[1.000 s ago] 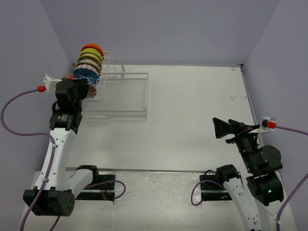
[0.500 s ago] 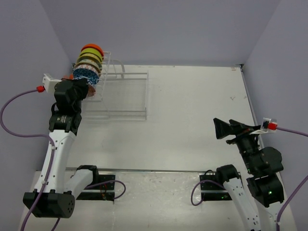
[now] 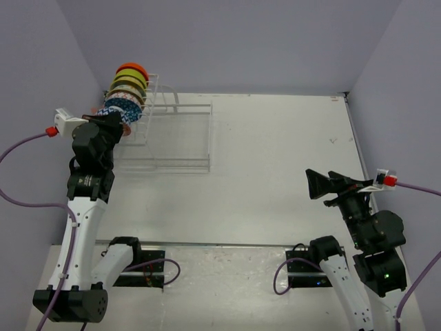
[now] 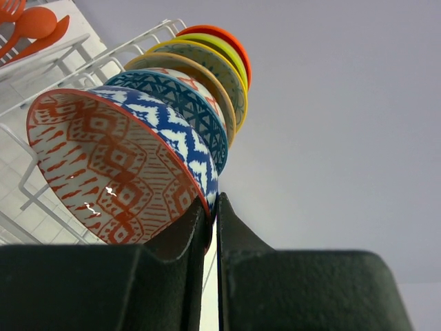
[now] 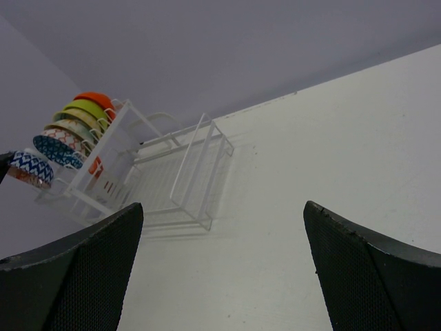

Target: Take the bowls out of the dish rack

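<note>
Now: left gripper (image 4: 212,207) pinched rim of blue-white zigzag bowl with red-patterned inside (image 4: 117,165), at near end of bowl row (image 3: 127,86) in clear wire dish rack (image 3: 176,108), table's 10 o'clock. Right gripper (image 3: 325,183) hung spread wide at 4 o'clock.

The dish rack (image 3: 172,138) stands on the table (image 3: 289,152) at its far left corner. A row of bowls (image 3: 129,83) stands on edge in the taller section at the rack's left end, one behind another. The nearest bowl (image 4: 120,165) is at the near end of that row, just beside the next bowl, with its lower rim between the fingers of the left gripper (image 4: 211,207). Utensils (image 4: 31,24) lie further in behind the rack wires. The right gripper (image 3: 324,183) is above the table's near right part, well apart from the rack.
</note>
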Robot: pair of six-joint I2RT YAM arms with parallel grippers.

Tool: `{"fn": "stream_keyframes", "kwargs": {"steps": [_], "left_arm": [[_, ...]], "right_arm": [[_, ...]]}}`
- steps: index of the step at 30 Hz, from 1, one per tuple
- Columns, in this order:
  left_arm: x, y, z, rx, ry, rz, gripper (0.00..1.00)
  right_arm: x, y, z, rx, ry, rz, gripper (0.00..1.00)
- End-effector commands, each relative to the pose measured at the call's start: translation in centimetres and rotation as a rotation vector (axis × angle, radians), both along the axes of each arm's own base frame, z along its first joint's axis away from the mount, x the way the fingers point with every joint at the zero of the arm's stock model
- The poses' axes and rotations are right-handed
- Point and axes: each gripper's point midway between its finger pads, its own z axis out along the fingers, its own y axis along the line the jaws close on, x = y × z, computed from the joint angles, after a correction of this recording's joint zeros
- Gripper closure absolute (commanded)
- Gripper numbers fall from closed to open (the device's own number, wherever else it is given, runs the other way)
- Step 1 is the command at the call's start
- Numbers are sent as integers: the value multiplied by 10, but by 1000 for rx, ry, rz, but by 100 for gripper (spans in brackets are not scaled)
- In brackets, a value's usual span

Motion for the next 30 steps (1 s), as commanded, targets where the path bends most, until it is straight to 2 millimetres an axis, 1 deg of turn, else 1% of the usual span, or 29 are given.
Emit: {"fn": "stream_keyframes", "kwargs": {"steps": [1, 3, 5, 10, 12, 13, 15, 17, 19, 20, 21, 22, 23, 24, 25, 26, 27, 28, 29, 30], "left_arm": [[-2, 2, 23, 21, -87, -3, 100], [-5, -3, 28, 29, -98, -32, 100], [-12, -8, 38, 39, -119, -61, 100], [-38, -13, 57, 97, -160, -98, 100], [-46, -12, 56, 126, -144, -97, 100], [-52, -12, 63, 142, -157, -97, 100], [-58, -12, 64, 167, -155, -105, 100], [-59, -10, 62, 188, -148, -96, 100], [-55, -17, 61, 216, -152, -140, 100], [-54, -30, 67, 250, -180, -213, 100], [-49, -40, 68, 279, -193, -271, 100], [-50, -52, 79, 318, -224, -344, 100], [-41, -73, 70, 368, -204, -482, 100], [-38, -85, 69, 400, -203, -562, 100], [-42, -100, 72, 430, -205, -663, 100], [-40, -114, 67, 489, -196, -730, 100], [-34, -126, 66, 516, -173, -771, 100], [-29, -127, 54, 547, -94, -738, 100], [-37, -168, 45, 618, -87, -853, 100], [-43, -183, 53, 654, -94, -865, 100]], "right_arm": [[-1, -2, 13, -1, -53, -9, 1], [-1, -2, 14, -2, -56, -10, 1], [0, -2, 12, -5, -49, -10, 1], [2, 0, 14, -3, -47, 1, 1], [2, 1, 16, -4, -47, 7, 1], [2, 1, 16, -4, -49, 7, 1], [3, 1, 16, -4, -44, 4, 1], [7, 2, 15, -12, -34, 7, 1], [8, 3, 15, -13, -29, 7, 1], [10, 3, 15, -15, -28, 8, 1], [12, 6, 17, -26, -34, 22, 1], [15, 7, 18, -34, -34, 25, 1], [13, 12, 27, -43, -47, 56, 1], [22, 17, 24, -70, -13, 73, 1], [23, 24, 26, -83, -1, 115, 1], [22, 29, 35, -88, 5, 140, 1], [24, 32, 37, -92, 21, 159, 1], [33, 42, 33, -98, 64, 204, 1], [32, 46, 43, -95, 62, 226, 1], [34, 49, 44, -95, 72, 242, 1]]}}
